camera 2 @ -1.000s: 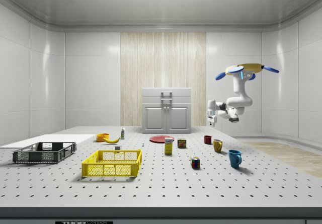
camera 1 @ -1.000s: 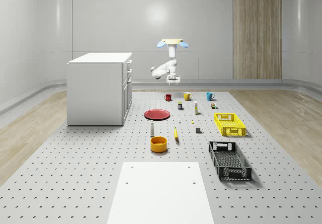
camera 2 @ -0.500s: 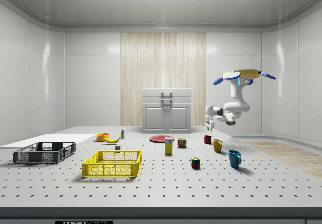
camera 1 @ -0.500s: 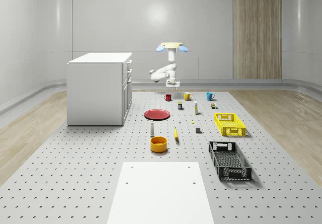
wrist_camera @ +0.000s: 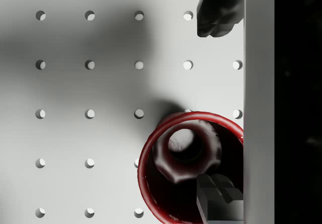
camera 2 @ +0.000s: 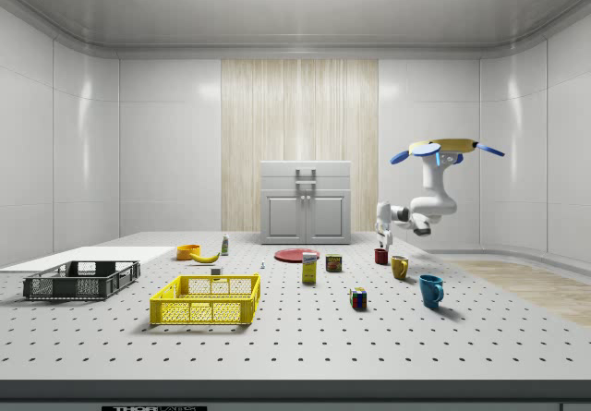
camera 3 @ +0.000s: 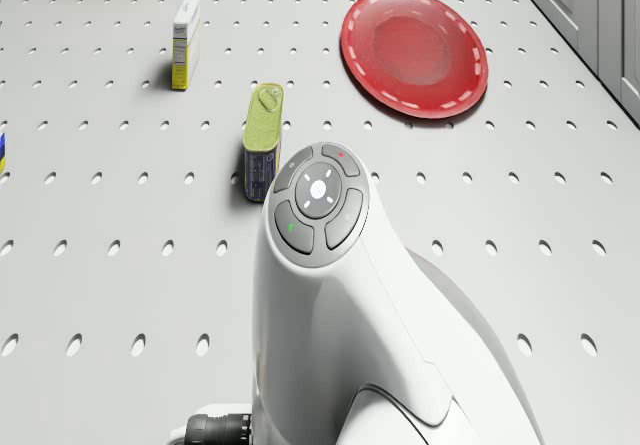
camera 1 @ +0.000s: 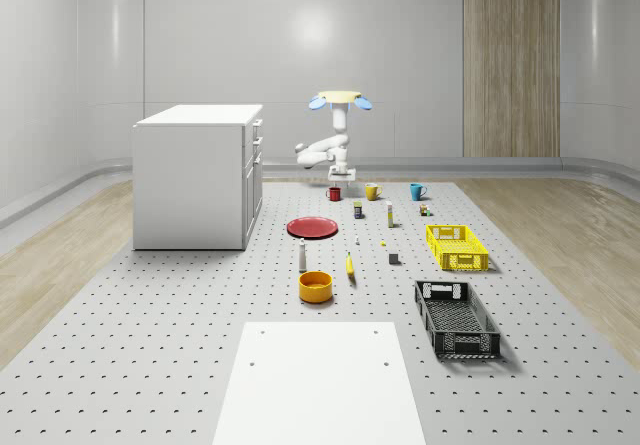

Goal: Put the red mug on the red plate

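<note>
Directly under tool [wrist_camera: 216, 105], red mug [wrist_camera: 151, 183]

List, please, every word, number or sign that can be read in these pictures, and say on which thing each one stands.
Only one word can be read with certainty.
Yellow box: its print is too small to read.
Tin can: its label is blurred.
Arm's button pad: small coloured marks, no letters.
Strip at the side view's lower edge: "THORLABS".

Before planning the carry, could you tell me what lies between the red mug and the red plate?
Nothing: in the whole-scene view, only bare perforated table separates the red mug from the red plate.
</note>
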Available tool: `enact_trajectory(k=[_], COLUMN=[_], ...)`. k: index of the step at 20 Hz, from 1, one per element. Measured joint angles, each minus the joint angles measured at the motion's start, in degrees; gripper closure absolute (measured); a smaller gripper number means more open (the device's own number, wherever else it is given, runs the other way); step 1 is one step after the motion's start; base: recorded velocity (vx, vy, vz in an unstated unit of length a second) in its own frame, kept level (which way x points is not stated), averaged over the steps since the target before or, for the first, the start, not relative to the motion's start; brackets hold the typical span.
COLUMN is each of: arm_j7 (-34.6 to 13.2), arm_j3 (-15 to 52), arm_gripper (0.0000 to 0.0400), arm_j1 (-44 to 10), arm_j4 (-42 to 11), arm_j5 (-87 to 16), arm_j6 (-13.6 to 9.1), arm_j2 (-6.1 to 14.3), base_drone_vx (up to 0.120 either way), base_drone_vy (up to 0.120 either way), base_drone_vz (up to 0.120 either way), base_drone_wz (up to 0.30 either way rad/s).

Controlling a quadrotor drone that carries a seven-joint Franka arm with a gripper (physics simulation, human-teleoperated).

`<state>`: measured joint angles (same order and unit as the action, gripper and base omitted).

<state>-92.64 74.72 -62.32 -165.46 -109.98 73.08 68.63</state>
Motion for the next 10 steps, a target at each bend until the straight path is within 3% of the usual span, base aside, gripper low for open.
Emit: enact_trajectory(k=[3, 10], arm_j7=[-0.2, 1.6], arm_j3=[-0.2, -2.0], arm_gripper=[0.0000, 0.0000], arm_j1=[-0.2, 1.4], arm_j4=[0.1, 0.6], arm_j5=[0.1, -1.1], arm_j6=[0.9, 4.2], arm_j2=[0.9, 3.6], base_drone_vx=[0.000, 0.000], base_drone_vy=[0.000, 0.000], base_drone_vz=[-0.093, 0.000], base_drone_wz=[0.000, 0.000])
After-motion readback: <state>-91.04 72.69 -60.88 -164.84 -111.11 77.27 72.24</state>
